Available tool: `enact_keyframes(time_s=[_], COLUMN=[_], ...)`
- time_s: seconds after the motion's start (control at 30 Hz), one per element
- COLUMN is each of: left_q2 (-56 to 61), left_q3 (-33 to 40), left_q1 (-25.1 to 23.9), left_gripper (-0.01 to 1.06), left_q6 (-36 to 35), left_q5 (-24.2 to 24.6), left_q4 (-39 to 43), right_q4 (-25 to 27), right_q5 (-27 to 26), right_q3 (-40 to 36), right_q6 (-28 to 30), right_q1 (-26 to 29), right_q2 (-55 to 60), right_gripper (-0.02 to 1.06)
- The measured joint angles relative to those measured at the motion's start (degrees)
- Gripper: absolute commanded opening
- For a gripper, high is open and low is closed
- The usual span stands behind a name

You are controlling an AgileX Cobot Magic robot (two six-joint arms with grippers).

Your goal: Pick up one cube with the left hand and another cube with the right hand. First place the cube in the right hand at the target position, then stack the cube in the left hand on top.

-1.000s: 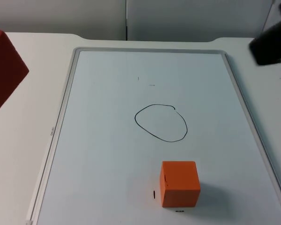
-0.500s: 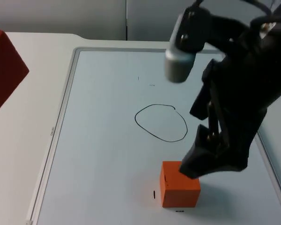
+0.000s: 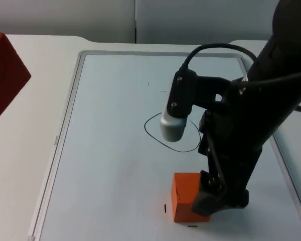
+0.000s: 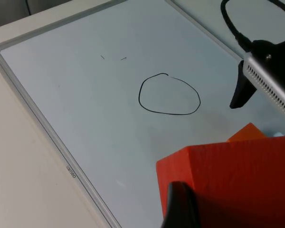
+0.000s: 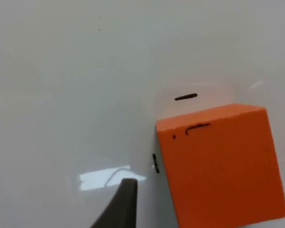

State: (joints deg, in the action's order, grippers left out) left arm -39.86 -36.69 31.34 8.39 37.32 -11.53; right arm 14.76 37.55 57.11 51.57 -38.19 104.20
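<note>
A large red cube (image 3: 5, 75) hangs at the far left of the top view. In the left wrist view that red cube (image 4: 237, 180) is pressed against a black fingertip (image 4: 180, 209), so my left gripper is shut on it, above the board. An orange cube (image 3: 183, 197) sits on the whiteboard, nearer than the hand-drawn circle (image 3: 173, 131). My right gripper (image 3: 210, 201) is down at the cube's right part. In the right wrist view one fingertip (image 5: 119, 204) stands apart from the orange cube (image 5: 223, 161), so this gripper is open.
The whiteboard's grey frame (image 3: 72, 100) runs along the left and back. The drawn circle (image 4: 169, 94) has nothing inside it. The right arm's bulk (image 3: 256, 125) hangs over the board's right half. White table lies to the left of the frame.
The right arm swung in from the upper right corner and came down over the orange cube. The red cube in the left gripper has stayed put.
</note>
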Motion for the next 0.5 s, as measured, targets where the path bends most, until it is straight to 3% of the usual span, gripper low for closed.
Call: enact_keyframes(time_s=[0.3,0.5], left_q2=[0.0,0.0], left_q3=[0.0,0.0], left_q1=[0.0,0.0], left_gripper=[0.22,0.22], left_q6=[0.0,0.0], left_q5=[0.0,0.0], left_q4=[0.0,0.0], right_q4=[0.1,0.2], right_q5=[-1.8,-2.4], right_q3=[0.8,1.3], right_q6=[0.7,0.9], right_q1=[0.0,-1.6], right_q2=[3.8,5.3], right_gripper=[0.92,0.85])
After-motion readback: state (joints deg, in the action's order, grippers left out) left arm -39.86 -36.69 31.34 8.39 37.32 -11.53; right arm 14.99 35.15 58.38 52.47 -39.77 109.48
